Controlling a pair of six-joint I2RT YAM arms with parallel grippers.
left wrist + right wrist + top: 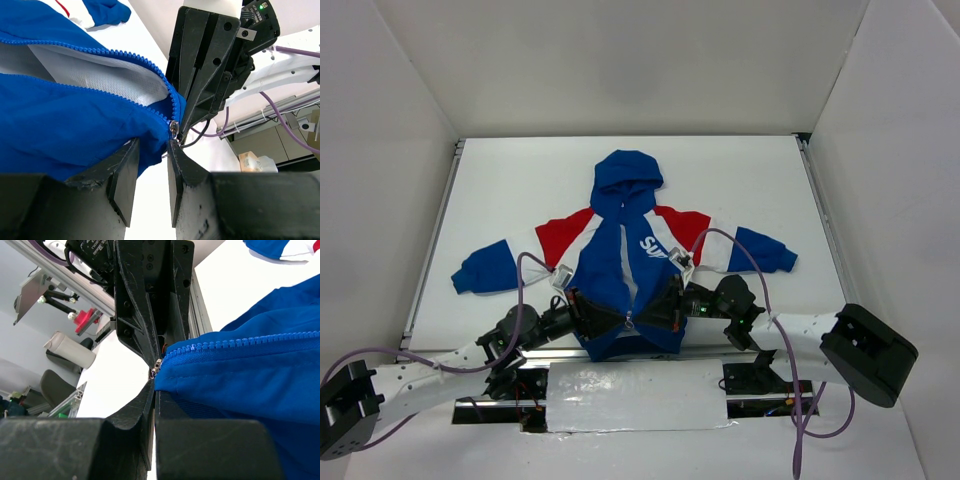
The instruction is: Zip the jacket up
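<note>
Right gripper point(154, 390) was clamped on jacket point(610, 262) hem, near edge, by slider point(173, 129). Left gripper point(154, 152) fingers stood apart, straddling hem.

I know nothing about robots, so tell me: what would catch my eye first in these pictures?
A small blue, red and white hooded jacket lies spread on the white table, its front mostly unzipped. At its bottom edge the black right gripper is pinched shut on the fabric beside the little silver zipper slider. The left gripper faces it, with jaws apart around that spot.
</note>
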